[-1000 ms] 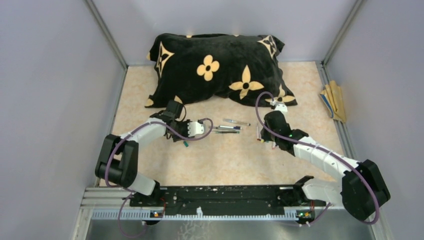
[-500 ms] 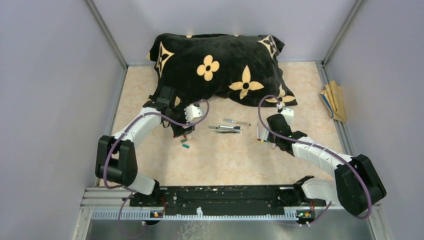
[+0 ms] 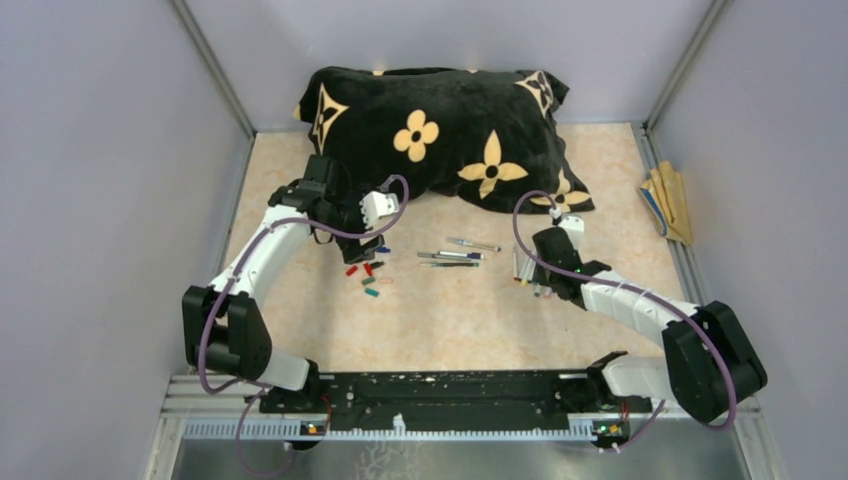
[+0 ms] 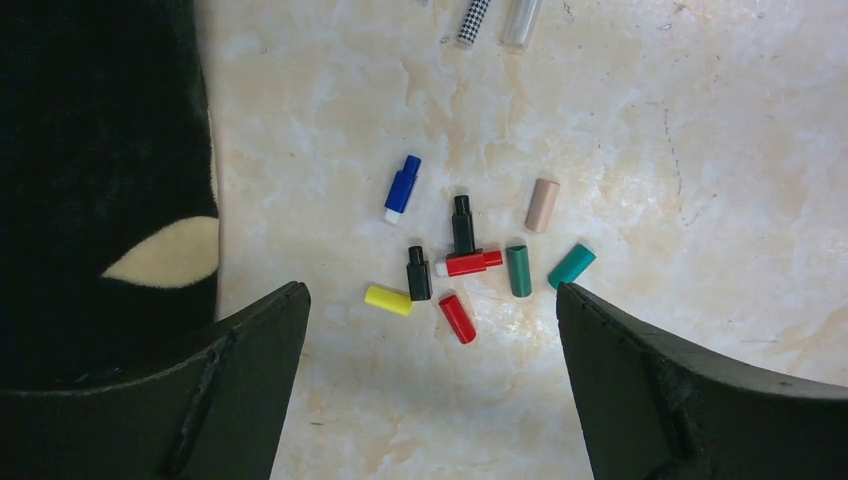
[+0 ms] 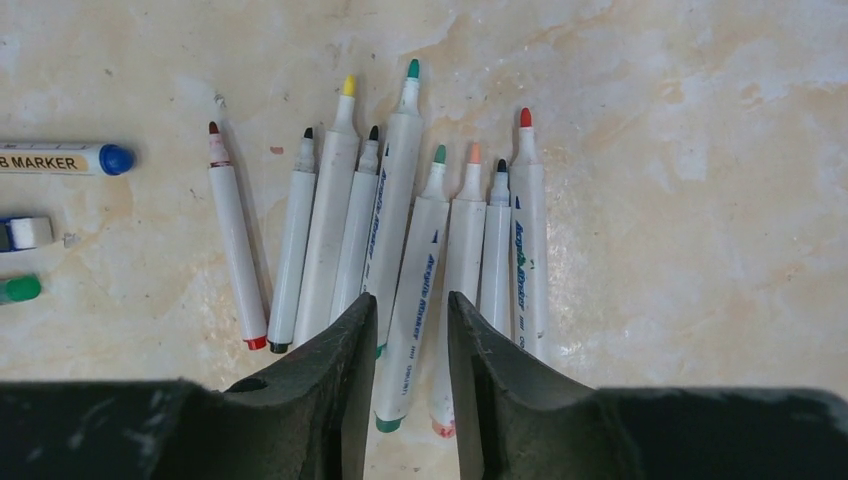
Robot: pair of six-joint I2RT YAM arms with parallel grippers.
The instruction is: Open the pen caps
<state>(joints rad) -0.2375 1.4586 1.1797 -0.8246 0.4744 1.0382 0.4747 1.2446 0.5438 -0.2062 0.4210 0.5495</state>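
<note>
Several loose pen caps (image 4: 472,263) lie in a small cluster on the marble top: red, black, green, teal, yellow, beige and a blue one (image 4: 402,185). My left gripper (image 4: 428,325) hangs wide open above the near edge of that cluster, holding nothing. In the top view it (image 3: 372,238) is just behind the caps (image 3: 368,276). Several uncapped pens (image 5: 400,230) lie side by side with their coloured tips pointing away. My right gripper (image 5: 412,305) stands narrowly open over their rear ends. A green-ended pen (image 5: 415,300) lies in the gap, free of both fingers.
A black pillow (image 3: 440,130) with cream flowers fills the back, and its edge (image 4: 100,150) is close to my left finger. Four pens (image 3: 455,255) lie mid-table, one a blue-capped marker (image 5: 60,160). A folded tan cloth lies at the right wall.
The left gripper opened wide and drew back toward the pillow, uncovering the cluster of caps. The right gripper's jaws parted a little over the pens.
</note>
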